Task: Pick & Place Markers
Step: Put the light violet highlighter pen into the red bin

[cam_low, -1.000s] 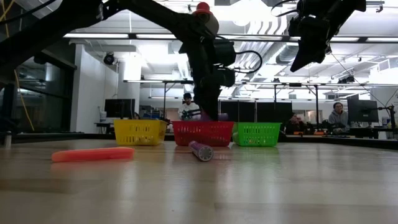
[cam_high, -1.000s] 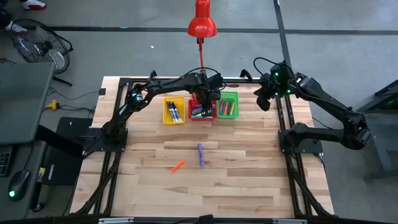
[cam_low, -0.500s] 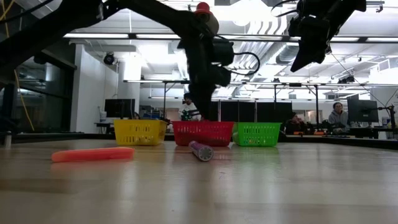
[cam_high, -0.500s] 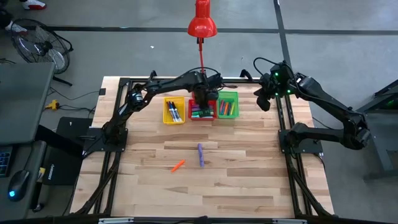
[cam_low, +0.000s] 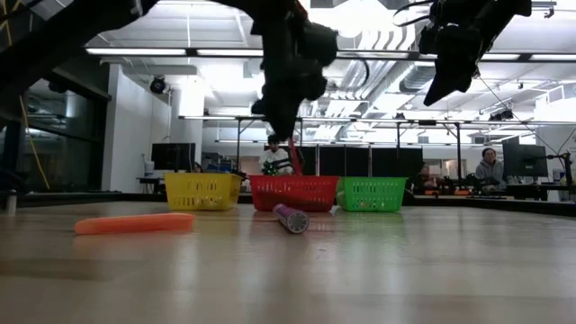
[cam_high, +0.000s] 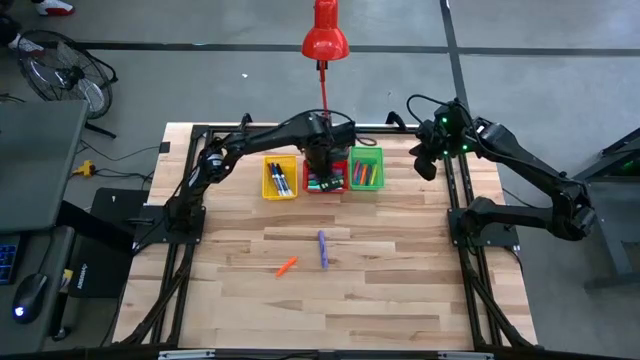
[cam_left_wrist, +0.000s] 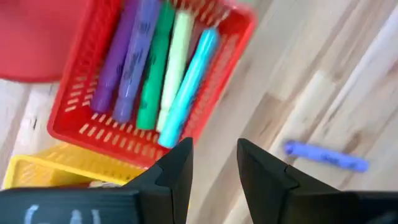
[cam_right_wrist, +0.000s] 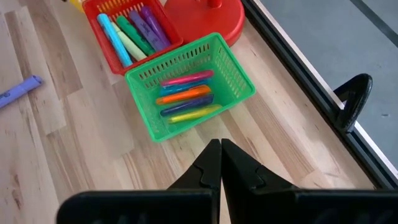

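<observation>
**Left claw released above the red bin, right claw clenched at the far edge**

The left claw (cam_left_wrist: 214, 163) hangs over the red bin (cam_high: 325, 185), its two fingers parted with bare gap between them and nothing held. Directly below and just ahead of it, the bin holds five markers (cam_left_wrist: 152, 65) lying side by side: two purple, one green, one pale yellow-green, one light blue. Beside that bin on one side sits the yellow bin (cam_high: 280, 178) with a few dark markers, on the other the green bin (cam_right_wrist: 194, 87) with pink, orange, blue and yellow ones.

Nearer the front of the tabletop (cam_high: 400, 290), well apart from the left claw, lie a purple marker (cam_high: 322, 249) and an orange marker (cam_high: 286, 266), apart from each other.

The right claw (cam_right_wrist: 221, 163) is clenched, fingers pressed together and empty, raised near the green bin at the tabletop's far right side.
</observation>
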Controlling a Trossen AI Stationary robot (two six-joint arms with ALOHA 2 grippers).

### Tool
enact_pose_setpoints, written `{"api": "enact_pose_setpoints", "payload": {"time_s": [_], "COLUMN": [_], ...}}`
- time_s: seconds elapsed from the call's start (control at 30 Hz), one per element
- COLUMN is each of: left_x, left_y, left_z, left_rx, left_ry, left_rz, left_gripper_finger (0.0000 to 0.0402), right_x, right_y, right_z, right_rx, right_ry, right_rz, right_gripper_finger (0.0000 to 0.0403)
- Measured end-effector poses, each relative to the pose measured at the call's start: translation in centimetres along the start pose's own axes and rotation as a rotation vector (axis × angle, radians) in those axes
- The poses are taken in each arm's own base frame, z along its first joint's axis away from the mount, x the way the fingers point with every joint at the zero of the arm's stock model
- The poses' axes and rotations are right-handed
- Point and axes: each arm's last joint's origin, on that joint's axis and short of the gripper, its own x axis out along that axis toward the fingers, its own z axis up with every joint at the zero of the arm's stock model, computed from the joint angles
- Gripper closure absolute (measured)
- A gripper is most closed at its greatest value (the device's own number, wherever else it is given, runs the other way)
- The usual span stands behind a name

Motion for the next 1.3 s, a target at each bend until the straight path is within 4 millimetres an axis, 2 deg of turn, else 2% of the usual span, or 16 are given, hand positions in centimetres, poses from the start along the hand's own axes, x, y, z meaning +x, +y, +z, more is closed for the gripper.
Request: {"api": "enact_pose_setpoints", "payload": {"time_s": [0.17, 0.33, 0.5, 0.63, 0.73, 0.83, 0.9, 0.97, 1.0, 1.07, 1.13, 1.3], "left_x": [0.2, -1.2, -3.2, -3.7, -2.7, -1.4, -0.9, -0.6, -0.5, -0.1, 0.9, 1.7], "left_y": [-2.0, -4.4, -6.9, -8.5, -9.5, -10.0, -10.5, -10.4, -10.5, -10.3, -9.6, -10.3], "left_z": [-1.1, -2.0, -3.0, -3.5, -4.4, -7.1, -8.1, -10.5, -10.8, -11.7, -13.2, -14.2], "left_rx": [-0.072, -0.091, -0.087, -0.065, -0.084, -0.117, -0.162, -0.195, -0.219, -0.287, -0.397, -0.618], "left_ry": [0.045, 0.012, -0.115, -0.239, -0.254, -0.215, -0.302, -0.327, -0.396, -0.479, -0.431, -0.393], "left_rz": [0.049, 0.038, 0.081, 0.079, 0.073, 0.134, 0.066, 0.034, -0.019, -0.101, -0.097, -0.154], "left_gripper_finger": [0.0279, 0.0279, 0.0279, 0.0279, 0.0279, 0.0279, 0.0279, 0.0279, 0.0279, 0.0279, 0.0279, 0.028], "right_x": [0.0, 0.0, 0.0, 0.0, -0.1, -0.2, -0.5, -0.9, -1.1, -1.7, -2.2, -3.3], "right_y": [0.0, 0.1, 0.1, 0.1, 0.1, 0.2, 0.3, 0.4, 0.5, 0.7, 0.9, 1.3], "right_z": [0.0, -0.1, -0.4, -0.7, -1.0, -1.4, -1.7, -1.8, -1.9, -2.0, -2.2, -2.8], "right_rx": [-0.005, -0.016, -0.022, -0.021, -0.016, -0.01, -0.007, 0.003, 0.011, 0.012, 0.011, 0.027], "right_ry": [0.002, 0.001, 0.033, 0.069, 0.111, 0.147, 0.158, 0.149, 0.141, 0.118, 0.098, 0.077], "right_rz": [0.002, 0.024, 0.03, 0.012, -0.012, -0.027, -0.027, -0.027, -0.028, -0.027, -0.028, -0.031], "right_gripper_finger": [0.0403, 0.0403, 0.0403, 0.0403, 0.0403, 0.0403, 0.0403, 0.0403, 0.0403, 0.0403, 0.0403, 0.0403]}}
